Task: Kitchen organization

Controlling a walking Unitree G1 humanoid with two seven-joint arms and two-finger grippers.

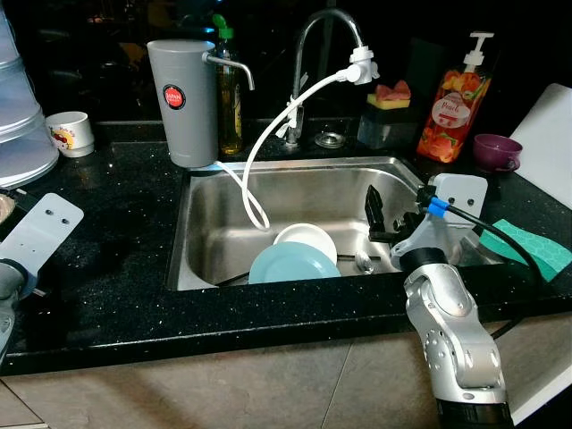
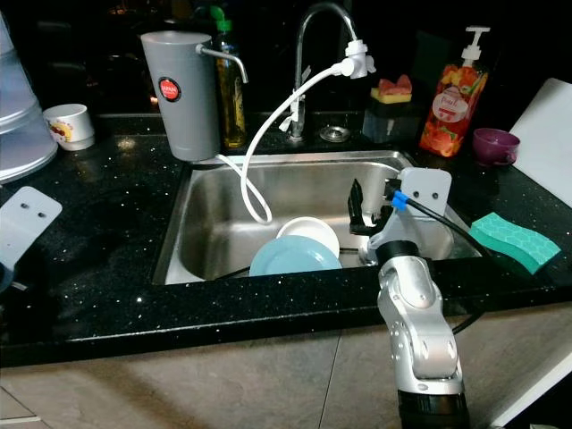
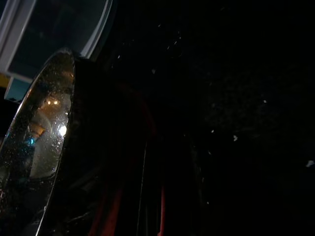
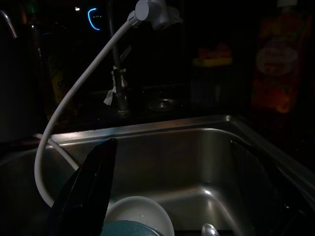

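A light-blue plate (image 1: 290,265) leans in the steel sink (image 1: 223,206) near its front wall, with a white bowl (image 1: 307,239) right behind it. A spoon (image 1: 364,261) lies on the sink floor to their right. My right gripper (image 1: 375,211) hangs over the sink's right half, just right of the bowl and above the spoon. In the right wrist view its fingers (image 4: 91,189) stand wide apart and open, holding nothing, with the bowl (image 4: 140,214) low between them. My left arm (image 1: 11,286) rests at the counter's left edge, and its wrist view is nearly black.
A faucet (image 1: 308,54) with a white hose (image 1: 259,152) drops into the sink. A grey water jug (image 1: 183,103), oil bottle (image 1: 230,94), soap dispenser (image 1: 454,103), sponge caddy (image 1: 391,116), purple cup (image 1: 497,150), white cup (image 1: 70,132) and green sponge (image 1: 534,244) stand on the black counter.
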